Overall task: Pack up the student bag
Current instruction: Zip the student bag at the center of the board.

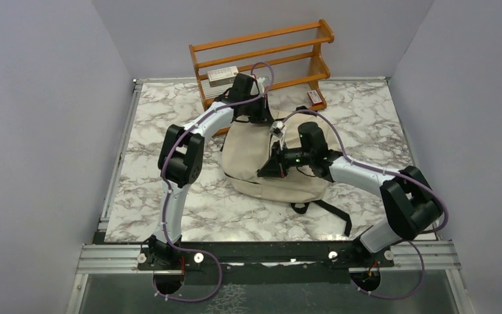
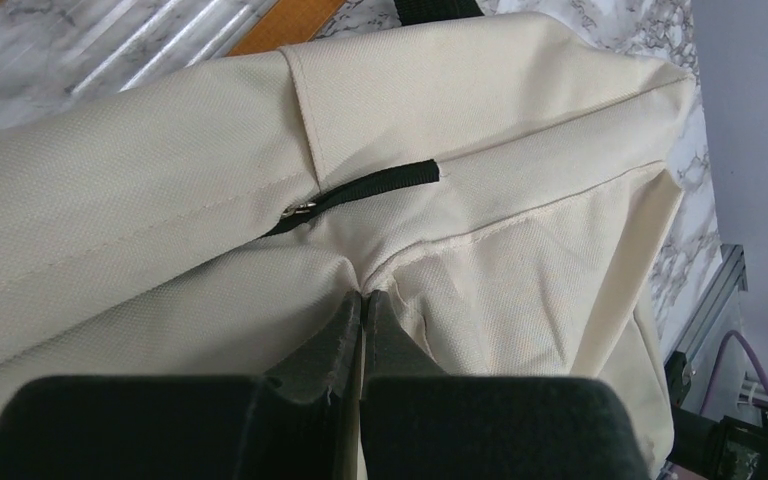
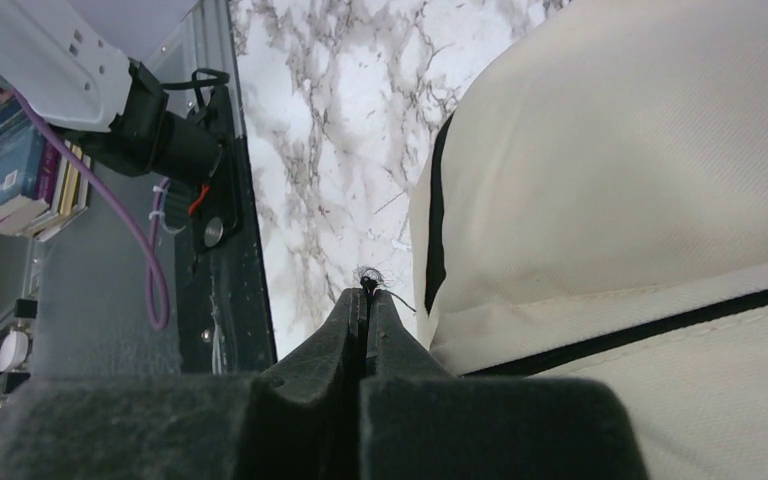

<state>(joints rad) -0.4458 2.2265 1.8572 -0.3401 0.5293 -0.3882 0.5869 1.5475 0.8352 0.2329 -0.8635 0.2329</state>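
Evidently the left end effector [image 2: 363, 300] pinches the student bag [image 2: 520, 110]; right end effector [image 3: 365, 300] clenched, its contents unclear.

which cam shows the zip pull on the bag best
Left wrist: the metal zip pull sits in plain close view on the bag, just above the shut left fingers. The top view shows the bag whole but no pull; the right wrist shows only black zip lines.
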